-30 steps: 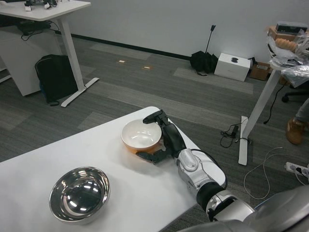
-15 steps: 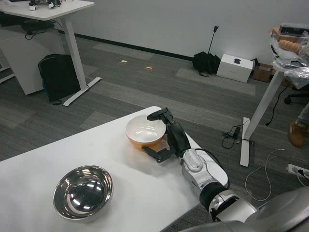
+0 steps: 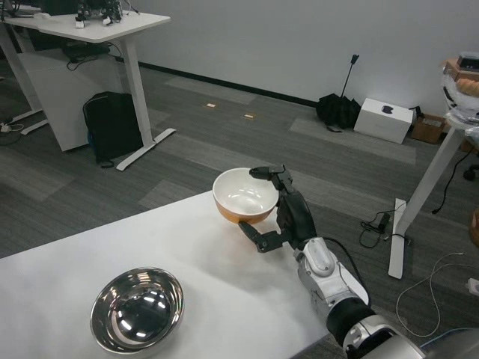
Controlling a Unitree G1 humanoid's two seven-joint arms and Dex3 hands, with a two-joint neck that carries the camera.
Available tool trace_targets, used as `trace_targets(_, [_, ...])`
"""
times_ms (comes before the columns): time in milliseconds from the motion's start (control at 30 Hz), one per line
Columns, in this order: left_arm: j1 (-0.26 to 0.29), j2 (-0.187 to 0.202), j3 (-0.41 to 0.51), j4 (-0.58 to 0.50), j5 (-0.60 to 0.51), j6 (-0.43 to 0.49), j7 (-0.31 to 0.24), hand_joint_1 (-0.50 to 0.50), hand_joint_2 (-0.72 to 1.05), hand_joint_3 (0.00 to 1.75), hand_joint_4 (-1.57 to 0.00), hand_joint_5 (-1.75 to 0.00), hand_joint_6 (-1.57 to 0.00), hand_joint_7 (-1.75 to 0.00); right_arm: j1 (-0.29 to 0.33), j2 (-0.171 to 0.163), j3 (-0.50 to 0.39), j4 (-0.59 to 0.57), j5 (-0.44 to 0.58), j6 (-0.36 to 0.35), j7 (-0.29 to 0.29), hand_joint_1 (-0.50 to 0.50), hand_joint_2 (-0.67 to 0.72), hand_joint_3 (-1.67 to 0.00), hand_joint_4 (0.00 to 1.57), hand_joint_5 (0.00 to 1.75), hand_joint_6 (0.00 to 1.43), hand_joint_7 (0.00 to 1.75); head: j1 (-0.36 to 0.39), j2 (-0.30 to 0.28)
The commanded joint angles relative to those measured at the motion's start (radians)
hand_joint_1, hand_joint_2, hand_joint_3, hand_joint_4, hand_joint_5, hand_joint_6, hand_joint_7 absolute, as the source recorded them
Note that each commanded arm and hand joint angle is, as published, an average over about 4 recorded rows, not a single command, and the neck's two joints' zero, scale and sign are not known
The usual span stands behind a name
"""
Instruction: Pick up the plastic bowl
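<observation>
The plastic bowl (image 3: 245, 197), orange outside and white inside, hangs just above the far right corner of the white table (image 3: 112, 247). My right hand (image 3: 284, 212) grips it by its right rim, with fingers over the rim and the thumb under the bowl's side. The bowl sits roughly level, its inside empty. My left hand is not in view.
A shiny steel bowl (image 3: 138, 308) stands on the table at the front left. Beyond the table are a white desk (image 3: 90, 30) with a black bag (image 3: 112, 126) at the back left, a white box (image 3: 389, 120) by the wall and another desk leg (image 3: 419, 209) at right.
My right hand has lifted the plastic bowl off the table surface. The whole view has also shifted, so the camera has moved; the steel bowl stays where it was.
</observation>
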Motion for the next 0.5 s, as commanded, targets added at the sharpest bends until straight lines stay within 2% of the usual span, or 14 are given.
trace_targets(33, [0.01,0.002,-0.003,-0.004,-0.004,-0.004,0.0,-0.5,0.6,0.02,-0.82,-0.31,-0.03,0.0,0.006,-0.019,0.007,-0.079,0.011,0.026,0.005,-0.42,-0.6,-1.43,1.51,1.16,1.23,1.19,0.049,0.03])
trace_targets(133, [0.008,0.005,-0.018,-0.004,-0.006,-0.001,-0.002,-0.5,0.6,0.04,-0.8,-0.31,-0.03,0.0,0.004,-0.037,0.022,-0.125,0.013,0.066,0.016,-0.42,-0.6,-1.43,1.51,1.16,1.23,1.19,0.111,0.072])
trace_targets(167, [0.004,0.009,-0.026,-0.011,-0.01,0.019,-0.02,-0.5,0.6,0.04,-0.79,-0.33,-0.03,0.0,0.0,-0.049,0.03,-0.145,0.015,0.09,0.023,-0.42,-0.6,-1.43,1.51,1.14,1.23,1.19,0.138,0.089])
trace_targets(267, [-0.006,0.019,-0.039,-0.079,-0.017,0.156,-0.122,-0.5,0.67,0.04,-0.79,-0.41,-0.01,0.0,-0.021,-0.081,0.056,-0.187,0.023,0.146,0.041,-0.42,-0.6,-1.43,1.51,1.09,1.23,1.19,0.225,0.134])
trace_targets(400, [-0.016,0.024,-0.052,-0.149,-0.015,0.305,-0.222,-0.5,0.69,0.0,-0.74,-0.41,-0.01,0.0,-0.044,-0.094,0.083,-0.203,0.041,0.153,0.044,-0.42,-0.6,-1.43,1.51,1.09,1.23,1.19,0.308,0.163])
trace_targets(500, [-0.036,0.025,-0.068,-0.177,-0.014,0.396,-0.308,-0.5,0.69,0.0,-0.7,-0.49,0.0,0.0,-0.065,-0.102,0.106,-0.216,0.053,0.152,0.044,-0.42,-0.6,-1.43,1.53,1.07,1.24,1.19,0.362,0.182])
